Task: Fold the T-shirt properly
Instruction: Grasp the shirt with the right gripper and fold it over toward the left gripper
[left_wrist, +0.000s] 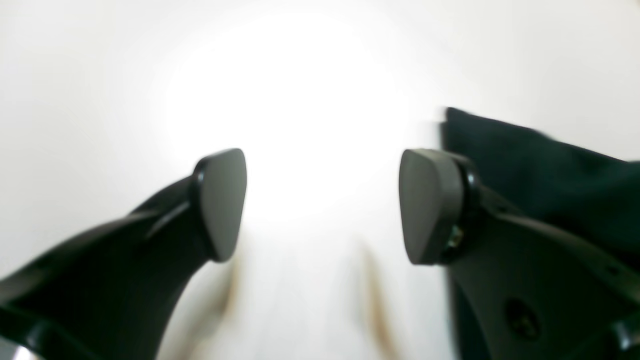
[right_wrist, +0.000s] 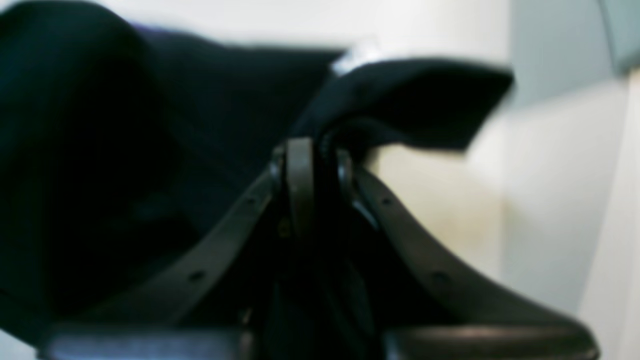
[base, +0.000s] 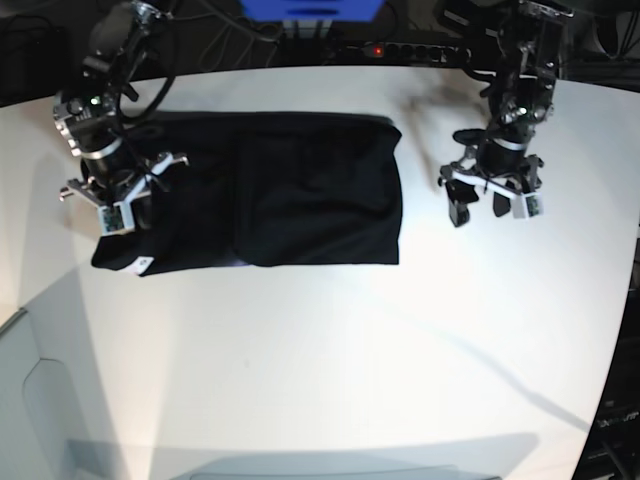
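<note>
Bare white table (base: 330, 360) is being left open in front of and right of the T-shirt (base: 300, 190); a power strip (base: 400, 48) is lining the rear edge.

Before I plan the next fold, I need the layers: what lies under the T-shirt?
The white table shows all round the T-shirt. The right gripper is shut on its lifted edge. Whatever lies under the flat cloth is covered and cannot be seen.

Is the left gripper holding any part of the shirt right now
No, the left gripper stands open over the bare white table, with the black T-shirt off to one side, outside its fingers.
</note>
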